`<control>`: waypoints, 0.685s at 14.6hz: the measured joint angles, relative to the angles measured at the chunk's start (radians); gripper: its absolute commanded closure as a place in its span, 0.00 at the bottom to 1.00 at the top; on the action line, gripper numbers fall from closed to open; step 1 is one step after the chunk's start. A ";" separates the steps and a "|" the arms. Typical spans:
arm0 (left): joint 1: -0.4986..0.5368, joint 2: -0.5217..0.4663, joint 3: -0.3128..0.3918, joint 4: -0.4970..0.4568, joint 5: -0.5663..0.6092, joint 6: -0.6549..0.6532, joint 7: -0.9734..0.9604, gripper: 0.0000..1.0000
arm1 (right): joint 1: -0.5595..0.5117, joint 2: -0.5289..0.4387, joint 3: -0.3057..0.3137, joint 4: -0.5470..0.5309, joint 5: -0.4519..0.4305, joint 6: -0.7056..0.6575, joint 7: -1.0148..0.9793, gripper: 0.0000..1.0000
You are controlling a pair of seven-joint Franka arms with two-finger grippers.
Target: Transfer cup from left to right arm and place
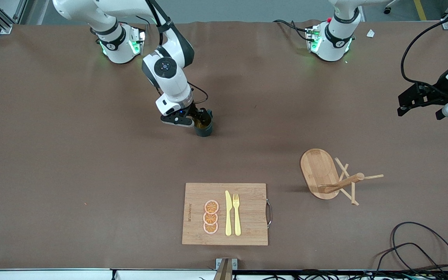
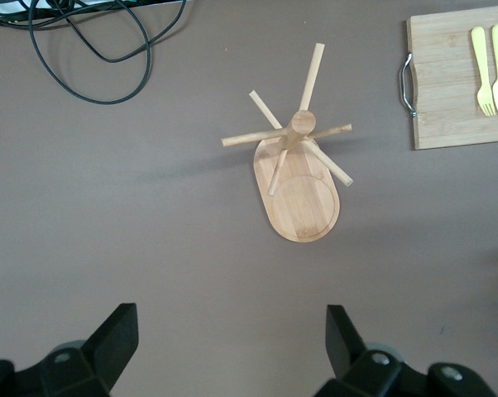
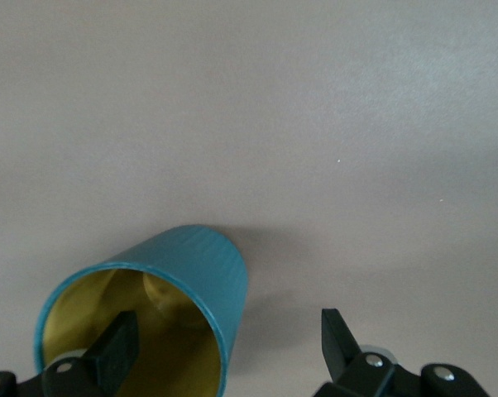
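Note:
The cup (image 1: 203,127) is a dark teal mug with an ochre-yellow inside, standing on the brown table near its middle, toward the right arm's end. My right gripper (image 1: 204,116) is down at the cup and open. In the right wrist view one finger (image 3: 121,343) is inside the cup (image 3: 183,281) and the other (image 3: 336,331) is outside it, so my right gripper (image 3: 228,318) straddles the wall with a gap on both sides. The handle is hidden. My left gripper (image 1: 406,105) waits open in the air at the left arm's end of the table, and the left wrist view shows nothing in my left gripper (image 2: 230,310).
A wooden mug tree on an oval base (image 1: 319,171) (image 2: 299,207) stands nearer the front camera, toward the left arm's end. A cutting board (image 1: 247,217) (image 2: 447,91) holds orange slices (image 1: 210,217), a yellow knife (image 1: 228,213) and a fork (image 1: 236,214). Black cables (image 1: 422,249) lie at the front corner.

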 measured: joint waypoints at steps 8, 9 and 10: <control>0.003 0.037 -0.002 0.021 0.000 0.010 0.000 0.00 | 0.003 0.003 -0.001 0.000 0.000 0.002 0.006 0.35; 0.002 0.037 -0.006 0.025 0.000 0.010 0.000 0.00 | 0.003 0.003 -0.001 0.000 0.000 0.002 0.006 0.39; 0.001 0.037 -0.008 0.029 0.000 0.010 0.000 0.00 | 0.003 0.003 -0.001 0.000 0.000 0.002 0.006 0.42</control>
